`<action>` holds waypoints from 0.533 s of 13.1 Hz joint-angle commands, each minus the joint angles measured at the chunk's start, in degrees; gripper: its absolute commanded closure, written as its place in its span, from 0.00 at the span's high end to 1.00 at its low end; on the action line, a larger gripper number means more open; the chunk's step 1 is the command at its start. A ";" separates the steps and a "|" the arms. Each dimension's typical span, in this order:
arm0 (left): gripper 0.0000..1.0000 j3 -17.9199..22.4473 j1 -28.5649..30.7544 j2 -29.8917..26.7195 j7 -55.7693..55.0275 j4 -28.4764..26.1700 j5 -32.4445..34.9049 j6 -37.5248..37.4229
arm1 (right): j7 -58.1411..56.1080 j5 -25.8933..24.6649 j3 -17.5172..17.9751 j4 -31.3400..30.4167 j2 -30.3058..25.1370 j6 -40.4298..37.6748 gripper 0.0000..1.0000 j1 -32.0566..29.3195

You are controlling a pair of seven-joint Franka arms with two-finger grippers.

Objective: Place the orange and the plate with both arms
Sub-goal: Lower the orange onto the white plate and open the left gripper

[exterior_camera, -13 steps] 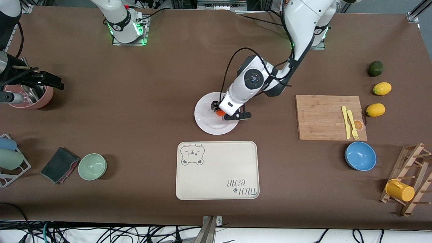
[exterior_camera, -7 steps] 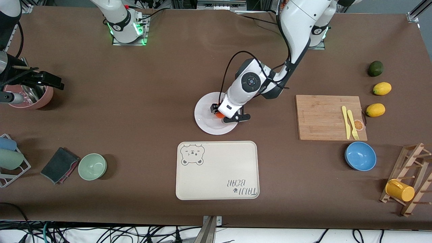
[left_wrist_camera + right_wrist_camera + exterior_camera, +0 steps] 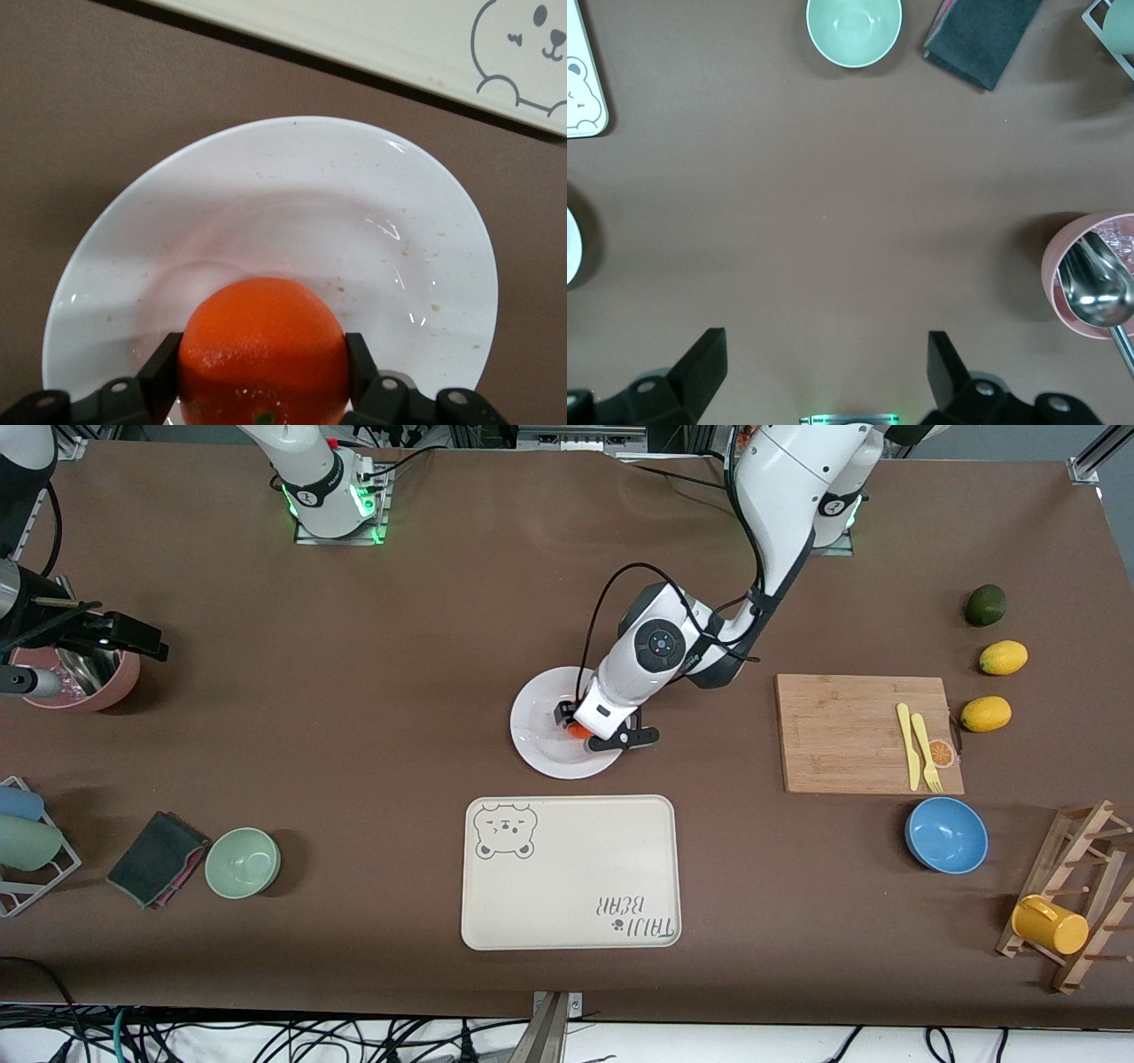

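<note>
Left claw point(image 3: 591, 729) is down over the plate point(image 3: 540, 740), pinching the orange point(image 3: 262, 350) between both fingers point(image 3: 159, 372). In the left wrist view the fruit sits right at the plate's surface, w/ bare white dish spreading out toward the bear-print tray point(image 3: 571, 872). So the key relation: orange directly above the plate's middle, tray just nearer the front camera than the plate. My read: letting go drops it square on the dish.

Right claw point(image 3: 824, 367) waits, fingers spread, high over bare table point(image 3: 372, 691) toward the right arm's end, well apart from the plate.

Count: 1 orange, 1 plate, 2 lemons point(image 3: 1003, 657), 1 dark green fruit point(image 3: 985, 605).
</note>
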 commanded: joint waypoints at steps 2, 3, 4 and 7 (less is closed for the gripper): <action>0.94 0.87 -0.92 -0.06 -0.29 0.92 -0.93 -0.26 | 0.21 -0.23 0.54 -0.55 -0.64 -0.32 1.00 -0.57; 0.97 0.87 -0.84 -0.23 -0.29 0.92 -0.93 -0.26 | 0.21 -0.23 0.54 -0.55 -0.72 -0.32 1.00 -0.57; 0.99 0.87 -0.75 -0.40 -0.29 0.92 -0.93 -0.26 | 0.21 -0.23 0.54 -0.55 -0.64 -0.32 1.00 -0.57; 1.00 0.87 -0.40 -1.28 -0.20 0.74 -0.85 -0.35 | 0.21 -0.23 0.54 -0.55 -0.64 -0.32 1.00 -0.57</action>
